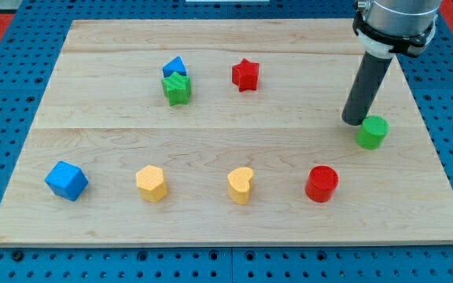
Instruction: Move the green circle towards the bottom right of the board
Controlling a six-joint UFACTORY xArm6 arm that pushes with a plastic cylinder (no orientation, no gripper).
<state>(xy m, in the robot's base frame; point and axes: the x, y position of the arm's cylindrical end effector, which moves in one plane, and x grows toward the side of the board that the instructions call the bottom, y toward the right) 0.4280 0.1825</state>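
On the wooden board (234, 134), my tip (355, 121) touching the green circle (372, 132)'s upper-left; no gripper in view.

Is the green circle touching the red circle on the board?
No. The green circle sits apart from the red circle, up and to the view's right, with my tip just beside it.
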